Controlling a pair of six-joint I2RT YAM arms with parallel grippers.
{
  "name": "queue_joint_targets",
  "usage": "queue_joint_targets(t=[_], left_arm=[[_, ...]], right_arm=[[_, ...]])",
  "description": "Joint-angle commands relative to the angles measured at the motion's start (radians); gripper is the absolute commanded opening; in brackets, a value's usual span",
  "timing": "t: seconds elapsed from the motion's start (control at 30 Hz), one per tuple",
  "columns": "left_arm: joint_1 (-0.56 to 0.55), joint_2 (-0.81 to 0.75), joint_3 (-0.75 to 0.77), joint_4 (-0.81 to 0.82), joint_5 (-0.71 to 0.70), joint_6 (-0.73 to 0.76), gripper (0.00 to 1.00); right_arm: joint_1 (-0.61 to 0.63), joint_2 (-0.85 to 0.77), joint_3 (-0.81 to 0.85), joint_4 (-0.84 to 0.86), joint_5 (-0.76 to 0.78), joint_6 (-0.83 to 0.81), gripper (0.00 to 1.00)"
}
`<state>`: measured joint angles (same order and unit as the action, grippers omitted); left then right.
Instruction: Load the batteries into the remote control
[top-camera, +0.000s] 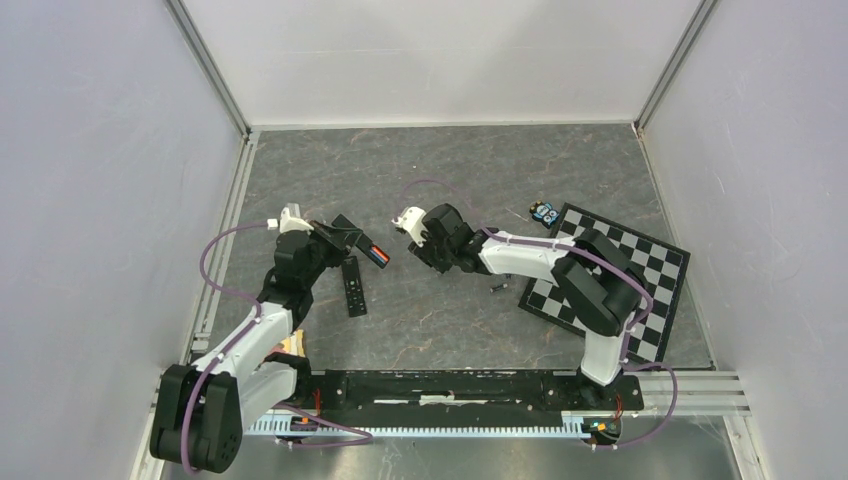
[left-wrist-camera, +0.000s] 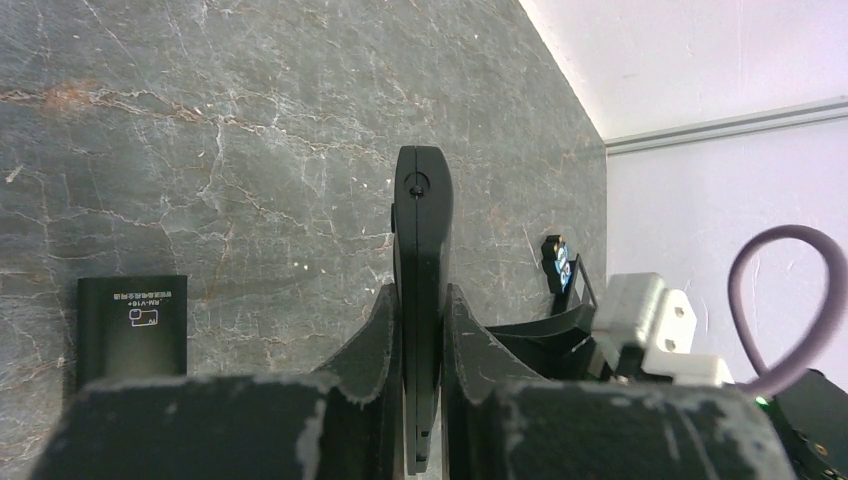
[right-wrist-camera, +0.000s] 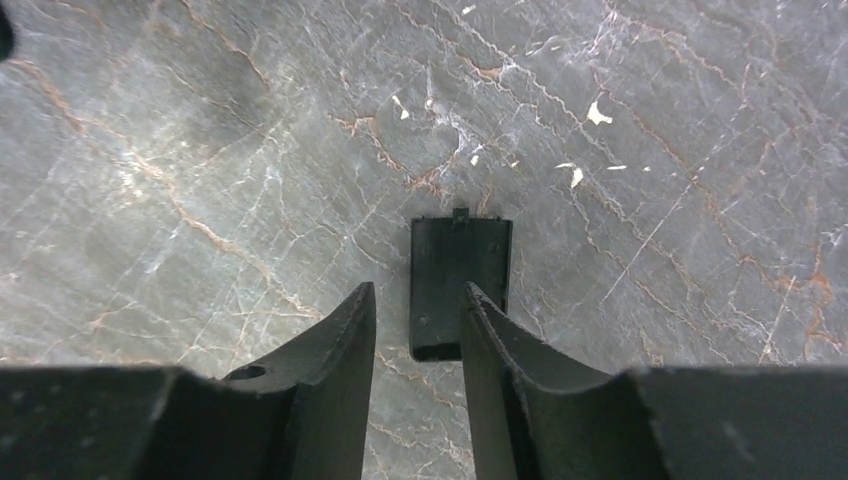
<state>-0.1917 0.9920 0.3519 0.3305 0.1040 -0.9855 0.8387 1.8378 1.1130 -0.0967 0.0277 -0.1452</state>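
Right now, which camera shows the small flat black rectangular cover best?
The right wrist view: the small flat black rectangular cover lies there large, almost whole. In the top view and the left wrist view I cannot find it.

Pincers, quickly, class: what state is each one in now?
Left pincer: closed on the remote control.
Right pincer: open, above the black cover.

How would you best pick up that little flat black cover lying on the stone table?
Probably by its two long edges, coming straight down from above. The battery cover lies flat on the table, so only its thin sides offer a hold, and its narrow width would fit between open jaws.
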Motion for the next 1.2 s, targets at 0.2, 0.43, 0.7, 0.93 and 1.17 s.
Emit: queue_joint_targets(t=[0.2, 0.43, 0.7, 0.93, 1.17], left_arm=[[0.005, -0.009, 0.003, 0.043, 0.01, 0.039, 0.02], [0.005, -0.006, 0.001, 0.057, 0.022, 0.048, 0.02], [0.005, -0.017, -0.007, 0.063, 0.024, 0.053, 0.02], [0.005, -0.032, -0.016, 0.054, 0.011, 0.054, 0.02], [0.005, -0.033, -0.019, 0.054, 0.017, 0.058, 0.02]], right_arm=[[0.002, 0.068, 0.065, -0.045, 0.011, 0.0, 0.26], [-0.001, 0.079, 0.061, -0.046, 0.102, 0.065, 0.0], [-0.039, -0.004, 0.066, -0.015, -0.227, 0.298, 0.0], [-0.061, -0.03, 0.0, 0.047, -0.31, 0.419, 0.0], [-0.047, -0.058, -0.004, 0.027, -0.285, 0.258, 0.06]])
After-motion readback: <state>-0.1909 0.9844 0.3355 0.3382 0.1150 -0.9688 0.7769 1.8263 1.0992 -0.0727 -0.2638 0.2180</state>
